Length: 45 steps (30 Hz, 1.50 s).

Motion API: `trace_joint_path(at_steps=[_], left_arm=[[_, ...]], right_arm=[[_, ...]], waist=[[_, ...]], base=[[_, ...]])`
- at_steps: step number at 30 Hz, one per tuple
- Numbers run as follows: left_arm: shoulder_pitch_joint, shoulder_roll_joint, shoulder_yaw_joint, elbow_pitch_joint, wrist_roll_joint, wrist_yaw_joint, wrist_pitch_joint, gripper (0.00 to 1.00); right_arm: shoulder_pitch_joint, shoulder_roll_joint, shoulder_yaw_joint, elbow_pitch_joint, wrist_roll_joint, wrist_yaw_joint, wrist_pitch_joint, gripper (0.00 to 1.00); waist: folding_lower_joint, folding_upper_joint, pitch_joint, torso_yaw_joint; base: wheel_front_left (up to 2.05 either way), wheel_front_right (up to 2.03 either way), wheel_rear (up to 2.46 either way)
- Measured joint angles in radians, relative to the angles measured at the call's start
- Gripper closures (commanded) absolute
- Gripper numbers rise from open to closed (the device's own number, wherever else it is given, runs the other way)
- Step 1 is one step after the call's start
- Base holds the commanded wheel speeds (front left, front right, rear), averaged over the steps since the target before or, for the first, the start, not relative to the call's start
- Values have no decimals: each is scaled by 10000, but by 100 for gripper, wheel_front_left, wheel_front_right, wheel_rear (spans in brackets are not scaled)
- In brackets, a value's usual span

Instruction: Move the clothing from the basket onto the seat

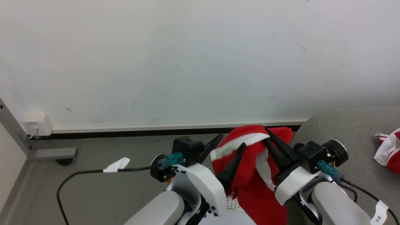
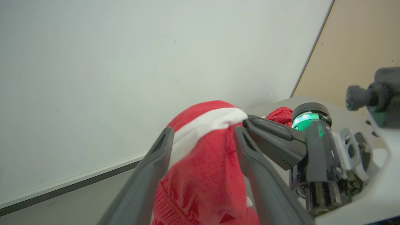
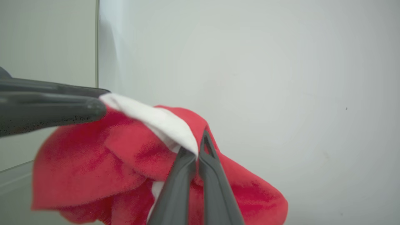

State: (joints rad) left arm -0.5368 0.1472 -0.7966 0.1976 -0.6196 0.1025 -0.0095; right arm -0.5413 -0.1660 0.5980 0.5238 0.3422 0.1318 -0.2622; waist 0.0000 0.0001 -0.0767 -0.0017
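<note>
We see the red garment (image 1: 247,178) up in the air between the two hands. It hangs in front of the white wall (image 1: 187,62) and over the grey floor (image 1: 109,193). It is just beside the round end of the grey sofa (image 1: 353,131). A white band (image 1: 250,139) runs along its top, and the rest sags down in soft folds.

The right hand (image 1: 265,133) grips the garment at the top. In the right wrist view its two dark fingers are pressed together, with the white band pinched between their tips. This arm comes up from the lower right, and its fingers point up and to the left.

The left hand (image 1: 232,139) is at the other end of the white band. Its two fingers are spread wide. In the left wrist view the cloth shows in the gap between them. We cannot tell if either finger touches the cloth. This arm comes up from the lower left, and its fingers point up and to the right. So the two hands lean toward each other, with their tips close.

A second red and white garment (image 1: 389,153) lies on the sofa, well apart from the hands.
</note>
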Motion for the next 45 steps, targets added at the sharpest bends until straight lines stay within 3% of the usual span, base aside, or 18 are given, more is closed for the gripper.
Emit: trace_joint_path(at_steps=[12, 33, 45], left_arm=[[207, -17, -265, 694, 265, 21, -491, 0], [76, -408, -621, 1300, 305, -288, -1206, 0], [-410, -558, -897, 1177, 466, -453, -1358, 0]], right_arm=[[163, -376, -1097, -395, -253, 0, -2, 100], [95, -1037, -2349, -1093, -134, 0, -2, 100], [-747, -1302, -3300, -924, 211, 0, 309, 100]], waist=[[0, 0, 246, -713], [0, 1, 897, -2994], [0, 0, 1889, -3086]], base=[[0, 0, 0], [0, 0, 0], [0, 0, 0]])
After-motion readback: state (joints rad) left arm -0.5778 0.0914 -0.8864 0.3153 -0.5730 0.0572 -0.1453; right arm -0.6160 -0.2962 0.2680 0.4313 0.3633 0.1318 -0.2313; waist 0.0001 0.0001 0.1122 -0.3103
